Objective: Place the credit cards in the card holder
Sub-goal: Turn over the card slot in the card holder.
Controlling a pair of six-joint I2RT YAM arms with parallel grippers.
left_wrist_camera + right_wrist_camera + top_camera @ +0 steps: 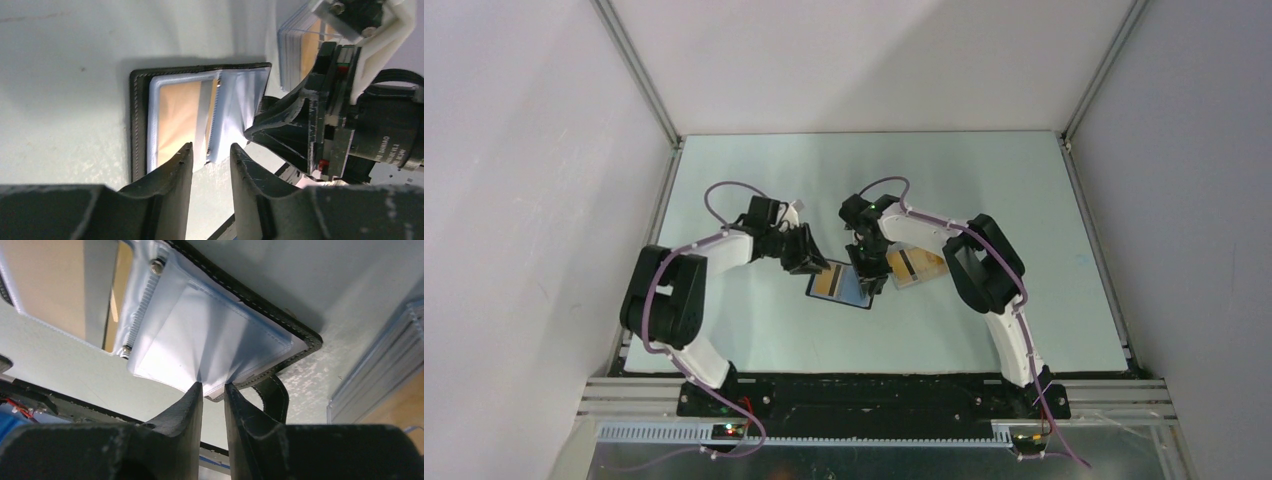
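Observation:
The black card holder (839, 287) lies open on the table, its blue lining up. One orange credit card (177, 120) sits under the clear sleeve of its left half. My right gripper (214, 387) is opening at the edge of the right-hand sleeve (210, 330), which puckers at the fingertips. My left gripper (211, 152) stands open at the holder's near edge. The sleeve's edge lies at the gap between its tips, unpinched. More orange credit cards (909, 265) with a black stripe lie in the stack of clear plastic sleeves beside the holder.
The stack of clear plastic sleeves sits just right of the card holder, behind my right gripper (871, 282). Both grippers work close together over the holder, with my left gripper (812, 265) on its left. Grey walls enclose the table.

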